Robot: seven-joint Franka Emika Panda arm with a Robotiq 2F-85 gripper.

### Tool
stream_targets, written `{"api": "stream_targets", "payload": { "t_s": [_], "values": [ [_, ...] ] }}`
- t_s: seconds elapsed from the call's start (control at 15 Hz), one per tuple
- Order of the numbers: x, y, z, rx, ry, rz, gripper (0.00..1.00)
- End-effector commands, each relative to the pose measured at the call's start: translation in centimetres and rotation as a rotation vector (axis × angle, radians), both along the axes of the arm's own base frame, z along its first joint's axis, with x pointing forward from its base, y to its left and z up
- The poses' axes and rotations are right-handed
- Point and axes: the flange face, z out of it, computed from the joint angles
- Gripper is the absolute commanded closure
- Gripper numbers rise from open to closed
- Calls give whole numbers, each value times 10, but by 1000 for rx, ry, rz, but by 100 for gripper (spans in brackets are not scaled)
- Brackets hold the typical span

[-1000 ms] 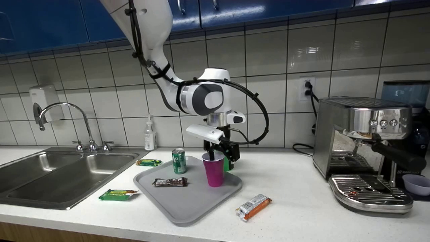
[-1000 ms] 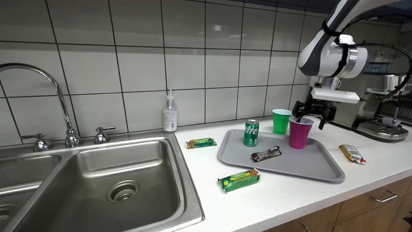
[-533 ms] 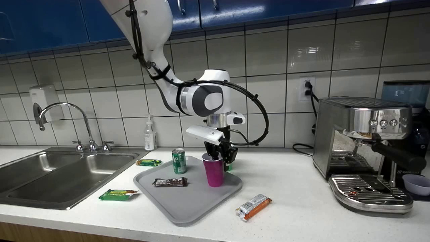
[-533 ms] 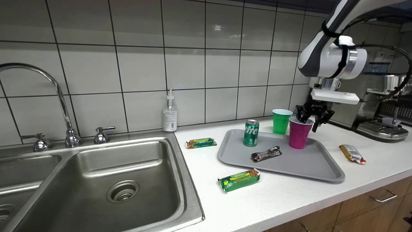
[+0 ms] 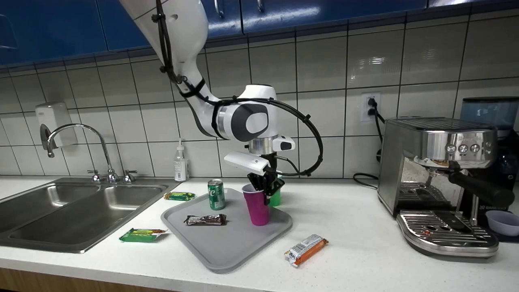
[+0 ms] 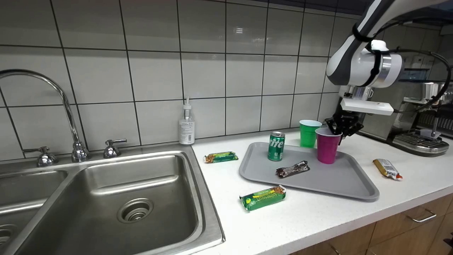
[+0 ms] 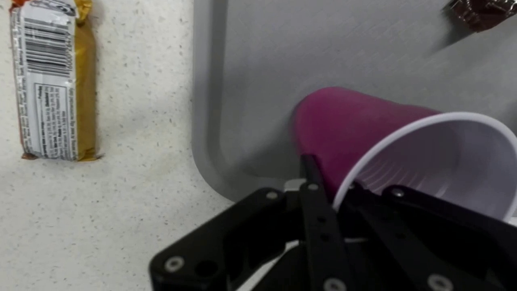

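Note:
A pink cup with a pale inside stands on the grey tray, leaning very slightly. My gripper is shut on the cup's wall at the rim: in the wrist view one finger lies along the outside, while the tip of the other is inside the cup and partly hidden. Behind the pink cup stands a green cup. On the same tray are a green soda can and a brown wrapped bar.
An orange and white wrapped bar lies beside the tray, with green wrapped bars on the sink's side. A steel sink, a soap bottle and a coffee machine stand around. Loose cable loops off the arm.
The jaws have come together from wide apart onto the pink cup's wall. The arm has sunk slightly, and the cup's rim has shifted a little to the left in both exterior views.

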Motion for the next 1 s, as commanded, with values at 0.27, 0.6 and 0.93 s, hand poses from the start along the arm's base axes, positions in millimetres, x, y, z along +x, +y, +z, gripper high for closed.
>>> {"api": "stream_targets", "payload": {
  "t_s": [0.27, 0.6, 0.93],
  "values": [
    [2, -6, 18, 1, -35, 6, 99],
    [0, -23, 36, 4, -67, -36, 99],
    [0, -44, 43, -5, -81, -93, 99]
  ]
}}
